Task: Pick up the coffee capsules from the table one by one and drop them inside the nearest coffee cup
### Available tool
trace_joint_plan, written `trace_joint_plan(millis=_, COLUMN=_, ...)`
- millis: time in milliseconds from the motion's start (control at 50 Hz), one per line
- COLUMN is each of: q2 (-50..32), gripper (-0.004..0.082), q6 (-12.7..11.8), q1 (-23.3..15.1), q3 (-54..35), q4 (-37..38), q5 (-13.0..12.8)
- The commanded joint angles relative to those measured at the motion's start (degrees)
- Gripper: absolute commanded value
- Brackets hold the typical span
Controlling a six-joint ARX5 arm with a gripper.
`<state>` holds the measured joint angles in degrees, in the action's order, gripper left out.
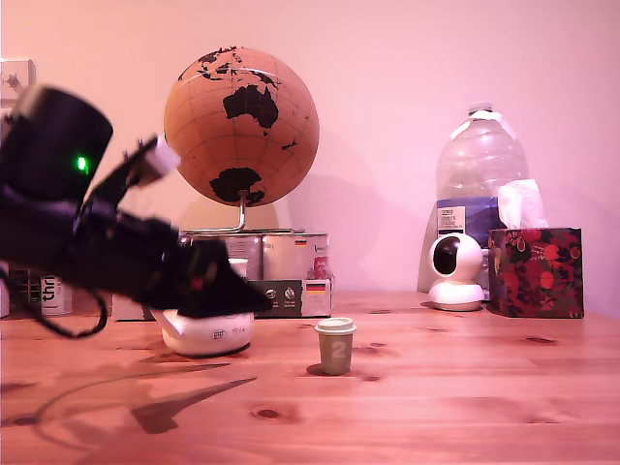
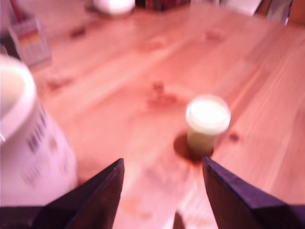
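your knotty wooden desk (image 1: 465, 387) carries the white coffee cup (image 1: 206, 332) and, just beside it, an upright capsule (image 1: 335, 346) ahead of your gripper (image 2: 162, 174), fingers (image 2: 102, 195) spread open and empty.

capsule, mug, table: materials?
Capsule: likely plastic, matte olive-grey body, pale cream rim; too small to be sure. Mug: looks like glazed white ceramic, smooth with a slight sheen. Table: wood planks, with visible grain and dark knots.
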<state>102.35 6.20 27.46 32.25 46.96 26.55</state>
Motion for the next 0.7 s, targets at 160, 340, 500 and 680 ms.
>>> trace_joint_plan(millis=160, q2=0.28, gripper=0.0468, q6=0.59, q1=3.78, q3=-0.31, q4=-0.66, q5=-0.02)
trace_joint_plan(millis=340, q2=0.28, gripper=0.0468, q6=0.33, q1=6.08, q3=-0.31, q4=-0.66, q5=-2.40)
trace_joint_plan(millis=500, q2=0.28, gripper=0.0468, q6=-2.16, q1=7.28, q3=-0.31, q4=-0.63, q5=-5.40)
trace_joint_plan(millis=680, q2=0.28, gripper=0.0468, q6=-6.54, q1=7.98, q3=-0.31, q4=-0.66, q5=-9.01)
